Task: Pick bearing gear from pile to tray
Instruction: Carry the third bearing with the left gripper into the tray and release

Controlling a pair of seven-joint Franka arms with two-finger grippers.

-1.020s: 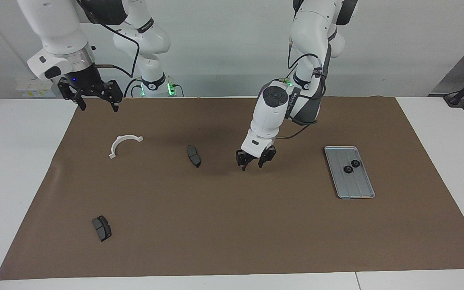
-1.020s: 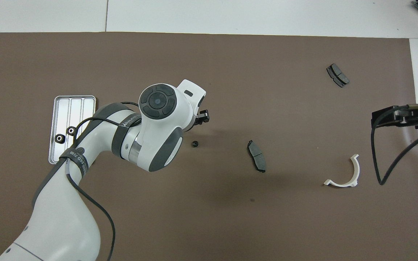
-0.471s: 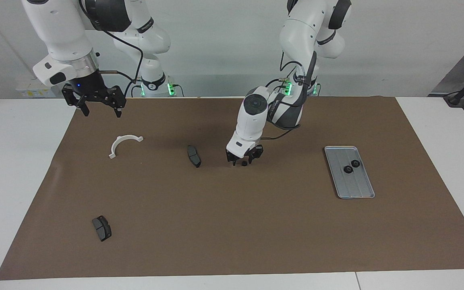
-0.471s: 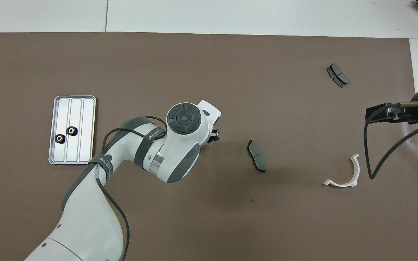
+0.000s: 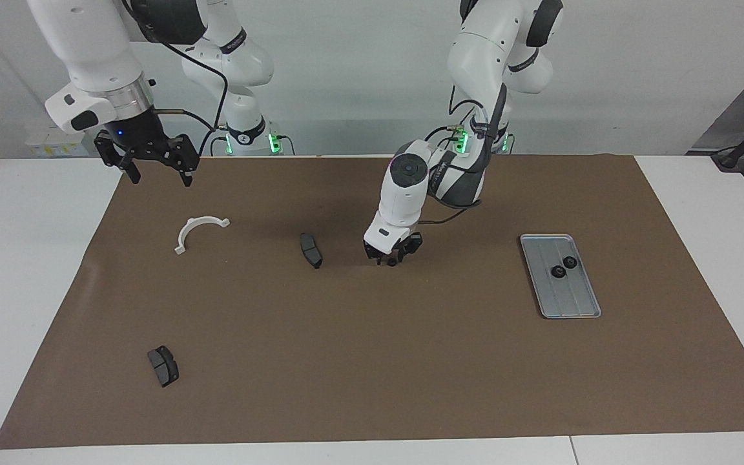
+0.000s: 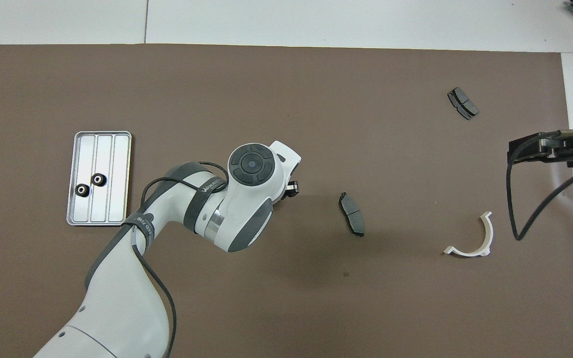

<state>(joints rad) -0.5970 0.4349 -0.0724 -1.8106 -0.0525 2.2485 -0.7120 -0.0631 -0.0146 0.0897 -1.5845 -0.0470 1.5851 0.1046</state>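
In the facing view the right gripper [image 5: 157, 173] hangs in the air over the edge of the brown mat [image 5: 372, 361] at the right arm's end of the table [image 5: 17, 271], its jaws spread wide and holding nothing; that arm waits. Below it on the mat lies a white curved bracket [image 5: 196, 230]. A dark brake pad [image 5: 163, 365] lies much farther from the robots, near the same end of the table. A second brake pad [image 5: 310, 250] lies around the middle of the mat. Just beside it, toward the left arm's end, the left gripper [image 5: 392, 259] is down at the mat, its jaws standing on either side of a small black gear [image 5: 391, 262]. They are partly closed around it; whether they already press on it cannot be told. In the overhead view the arm's wrist covers this gear. Toward the left arm's end of the table the silver tray [image 5: 575, 303] lies flat on the mat, well apart from the gripper. Two more black gears [image 5: 563, 267] sit in it, close together, in the half nearer the robots.
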